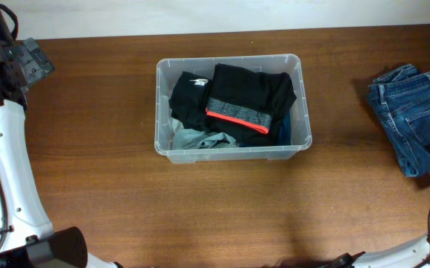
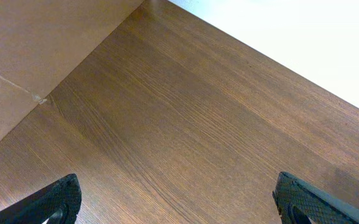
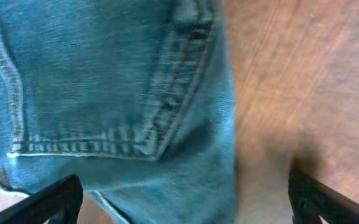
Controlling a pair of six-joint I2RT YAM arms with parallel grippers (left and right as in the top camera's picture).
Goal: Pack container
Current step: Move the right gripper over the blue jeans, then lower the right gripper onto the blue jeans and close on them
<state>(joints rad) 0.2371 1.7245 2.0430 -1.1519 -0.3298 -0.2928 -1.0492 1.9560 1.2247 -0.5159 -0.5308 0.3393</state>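
Overhead: the container [image 1: 232, 153] holds dark clothes [image 1: 238, 93]; jeans [image 1: 412, 112] lie well to its right. Left wrist: my left pincer [image 2: 179, 202] gapes wide over the table [image 2: 167, 112], unneeded. Right wrist: my right pincer [image 3: 185, 199], equally wide, hovers above those jeans, likely to grab them.

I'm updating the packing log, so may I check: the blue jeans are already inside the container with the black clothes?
Not quite: the blue jeans lie on the table, apart from the container; the black clothes are inside it, as the overhead view shows.
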